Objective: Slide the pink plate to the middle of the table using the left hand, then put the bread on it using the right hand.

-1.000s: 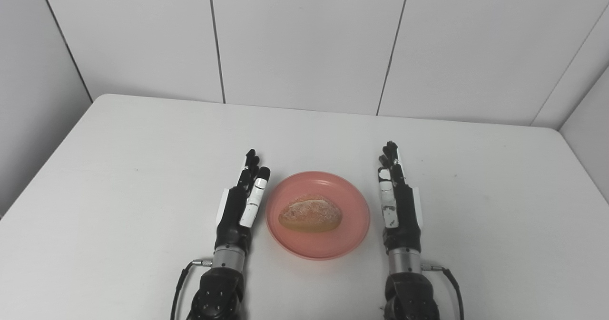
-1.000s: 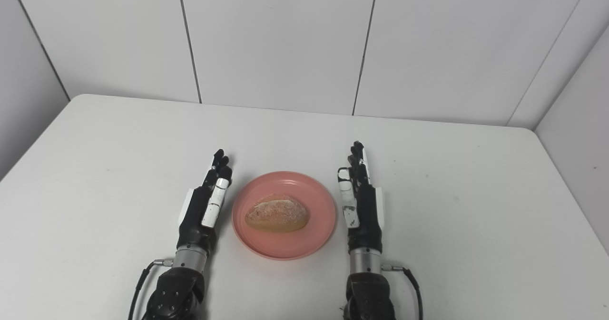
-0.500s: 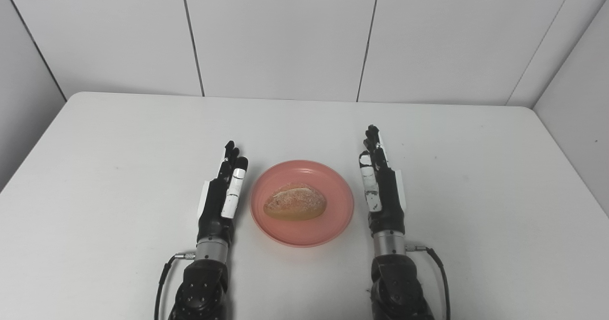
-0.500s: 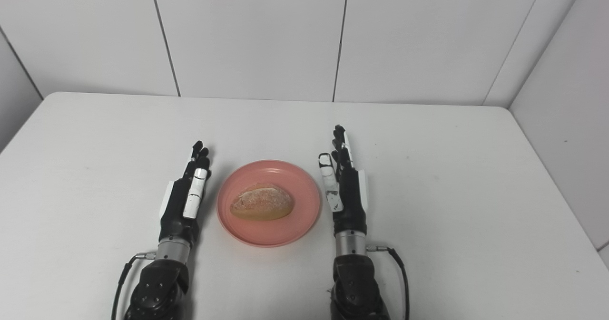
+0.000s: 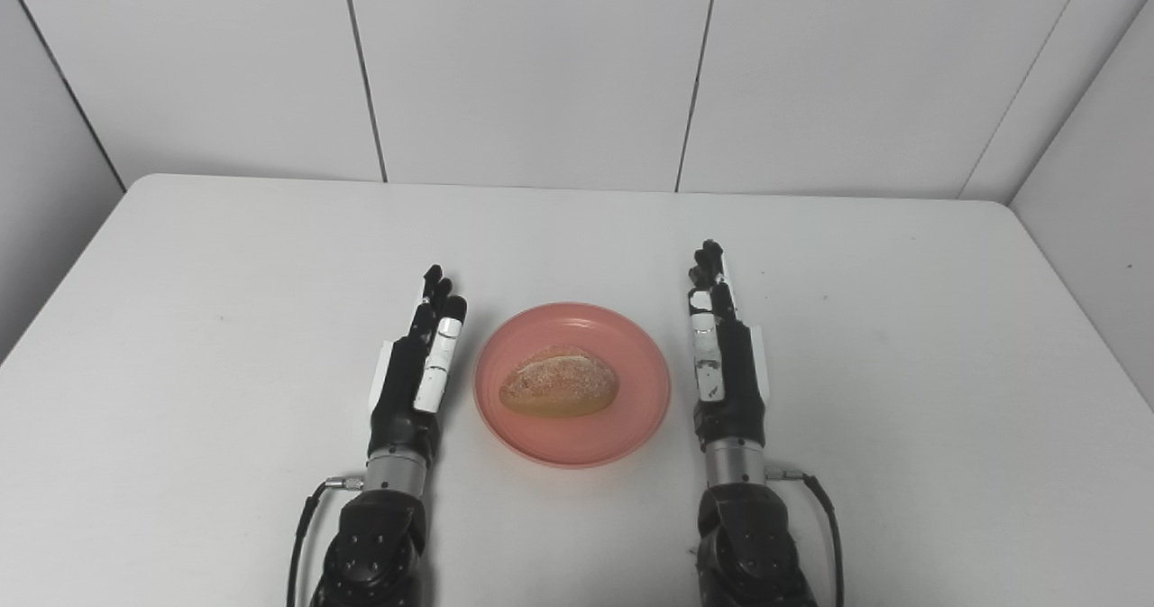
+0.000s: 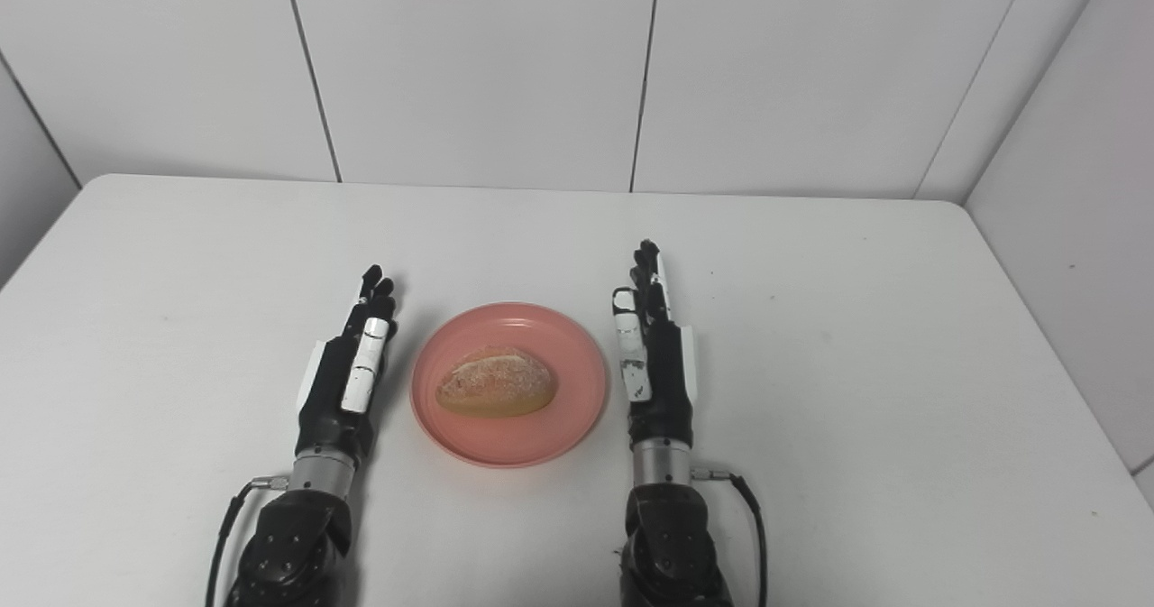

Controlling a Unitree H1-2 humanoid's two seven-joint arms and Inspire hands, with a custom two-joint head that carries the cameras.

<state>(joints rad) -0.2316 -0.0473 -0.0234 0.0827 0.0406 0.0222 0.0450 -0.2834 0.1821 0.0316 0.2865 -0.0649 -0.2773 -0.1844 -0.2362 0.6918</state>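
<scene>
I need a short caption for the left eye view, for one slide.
Bread on the pink plate, flanked by the open left hand and right hand.

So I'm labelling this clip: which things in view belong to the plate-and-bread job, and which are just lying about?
Part of the job:
- pink plate, mid-table
- bread, lying on the plate
- left hand, open, beside the plate
- right hand, open, on the plate's other side

Just there:
- white table
- nothing else lies on it
</scene>
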